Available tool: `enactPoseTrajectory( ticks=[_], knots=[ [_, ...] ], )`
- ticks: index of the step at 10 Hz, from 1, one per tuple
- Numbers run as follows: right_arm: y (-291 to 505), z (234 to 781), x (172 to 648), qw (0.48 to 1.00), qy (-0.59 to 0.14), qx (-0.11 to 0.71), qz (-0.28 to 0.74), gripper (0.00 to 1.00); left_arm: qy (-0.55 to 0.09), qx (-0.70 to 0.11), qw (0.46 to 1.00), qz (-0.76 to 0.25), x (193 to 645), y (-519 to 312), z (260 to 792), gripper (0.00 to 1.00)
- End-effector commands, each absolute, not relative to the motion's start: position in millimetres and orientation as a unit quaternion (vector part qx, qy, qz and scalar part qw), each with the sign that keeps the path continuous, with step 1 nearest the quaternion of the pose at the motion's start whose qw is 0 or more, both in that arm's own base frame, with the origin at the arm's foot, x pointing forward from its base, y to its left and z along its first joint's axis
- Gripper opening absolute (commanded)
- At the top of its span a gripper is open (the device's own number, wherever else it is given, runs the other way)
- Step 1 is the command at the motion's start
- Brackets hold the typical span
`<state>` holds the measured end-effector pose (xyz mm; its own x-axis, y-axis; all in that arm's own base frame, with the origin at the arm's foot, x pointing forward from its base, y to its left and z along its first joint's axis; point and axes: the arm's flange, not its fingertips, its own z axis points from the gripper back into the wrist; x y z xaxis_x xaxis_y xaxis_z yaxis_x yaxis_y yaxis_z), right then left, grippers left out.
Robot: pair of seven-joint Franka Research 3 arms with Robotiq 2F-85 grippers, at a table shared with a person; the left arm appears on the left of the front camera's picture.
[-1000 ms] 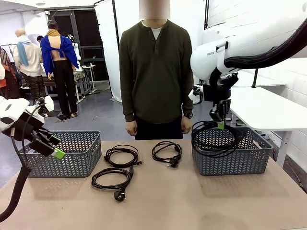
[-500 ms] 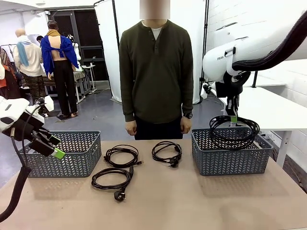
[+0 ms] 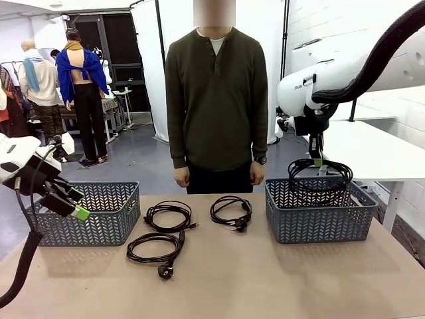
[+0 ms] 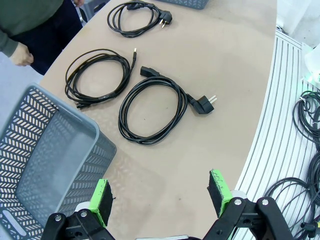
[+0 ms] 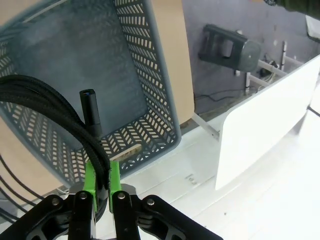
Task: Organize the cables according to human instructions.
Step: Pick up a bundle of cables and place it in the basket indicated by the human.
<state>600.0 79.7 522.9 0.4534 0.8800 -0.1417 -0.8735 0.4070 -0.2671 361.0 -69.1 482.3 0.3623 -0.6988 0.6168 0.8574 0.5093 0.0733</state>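
Progress check: you are carrying one coiled cable (image 3: 319, 177) in the right gripper (image 3: 318, 162), pads (image 5: 91, 176) pressed together and pinching a few strands of the coil. It is hanging over the right basket (image 3: 319, 226), lower loops about at rim level, not resting inside yet. In the right wrist view the pinched bundle is running up between the green pads, and the basket floor beyond is looking bare as far as that view shows. The left gripper (image 4: 162, 192) is hovering just beside the left basket (image 4: 45, 150) with fingers spread wide, gripping nothing; that basket is looking empty too. Three more coils are lying on the table (image 3: 265, 279) between the baskets: the near coil (image 3: 156, 247) with its big plug toward you, the middle coil (image 3: 168, 216) behind it, and the far coil (image 3: 231, 211) nearest the right basket. The person (image 3: 216, 100) is standing at the far edge, hands hanging down, not pointing. I am judging you about a quarter through: first cable about to be dropped, three waiting on instructions.
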Motion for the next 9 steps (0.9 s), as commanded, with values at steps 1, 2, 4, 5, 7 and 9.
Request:
enactPoseTrajectory(
  ticks=[1,2,4,5,7,9],
  knots=[
    [77.2,523.6,594.9,0.840,-0.010,-0.154,0.520,0.00,-0.305,-0.141,0.808,-0.484,363.4,-66.7,480.6,1.00],
    [77.2,523.6,594.9,0.840,-0.010,-0.154,0.520,0.00,-0.305,-0.141,0.808,-0.484,363.4,-66.7,480.6,1.00],
    [79.6,523.9,599.5,0.839,-0.011,-0.153,0.522,0.00,-0.305,-0.141,0.808,-0.484,363.4,-66.7,480.6,1.00],
    [81.9,519.9,609.9,0.829,-0.011,-0.160,0.535,0.00,-0.305,-0.141,0.808,-0.484,363.4,-66.7,480.6,1.00],
    [78.7,517.9,628.1,0.815,-0.013,-0.139,0.563,0.00,-0.305,-0.141,0.808,-0.484,363.4,-66.7,480.6,1.00],
    [76.9,516.7,639.1,0.804,-0.030,-0.133,0.578,0.00,-0.305,-0.141,0.808,-0.484,363.4,-66.7,480.6,1.00]
  ],
)
